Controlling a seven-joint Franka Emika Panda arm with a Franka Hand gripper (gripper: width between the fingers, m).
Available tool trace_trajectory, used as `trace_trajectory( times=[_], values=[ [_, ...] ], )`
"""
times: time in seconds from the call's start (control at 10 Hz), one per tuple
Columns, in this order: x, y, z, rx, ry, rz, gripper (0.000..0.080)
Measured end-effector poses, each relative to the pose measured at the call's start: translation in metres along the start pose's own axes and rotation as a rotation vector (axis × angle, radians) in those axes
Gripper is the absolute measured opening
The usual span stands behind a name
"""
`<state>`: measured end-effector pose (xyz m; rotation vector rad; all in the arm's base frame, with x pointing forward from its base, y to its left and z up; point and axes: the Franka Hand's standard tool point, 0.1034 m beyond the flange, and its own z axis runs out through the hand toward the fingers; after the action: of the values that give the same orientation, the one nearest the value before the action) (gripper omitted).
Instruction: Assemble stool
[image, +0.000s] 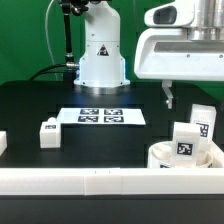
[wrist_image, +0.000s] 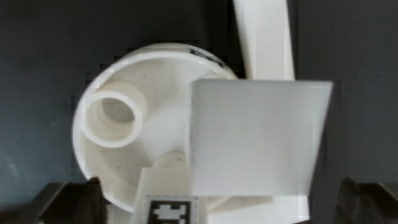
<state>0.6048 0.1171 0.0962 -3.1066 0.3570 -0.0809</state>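
Exterior view — end effector (image: 182, 98) spread wide, empty, above seat disc (image: 163, 158); legs (image: 187, 143) bear black-and-white square tags.

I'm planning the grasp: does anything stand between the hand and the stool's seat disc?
Yes. In the wrist view a blocky white leg covers part of the seat disc beside its hole; a straight approach would likely meet that leg first.

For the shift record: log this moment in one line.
pincer: open, empty | over: seat with legs at it | loose leg: on table beside marker board
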Motion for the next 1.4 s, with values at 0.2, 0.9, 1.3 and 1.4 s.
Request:
trace_trajectory(
  times=[0.2,0.9,1.3,1.4],
  values=[
    [0.000,-0.001,0.006,-0.003,0.001,0.000,0.0649],
    [-0.004,-0.001,0.014,-0.006,0.004,0.009,0.0336],
    [-0.004,-0.001,0.014,-0.005,0.004,0.119,0.0336],
    [-0.004,0.000,0.014,0.001,0.006,0.201,0.0336]
  ],
)
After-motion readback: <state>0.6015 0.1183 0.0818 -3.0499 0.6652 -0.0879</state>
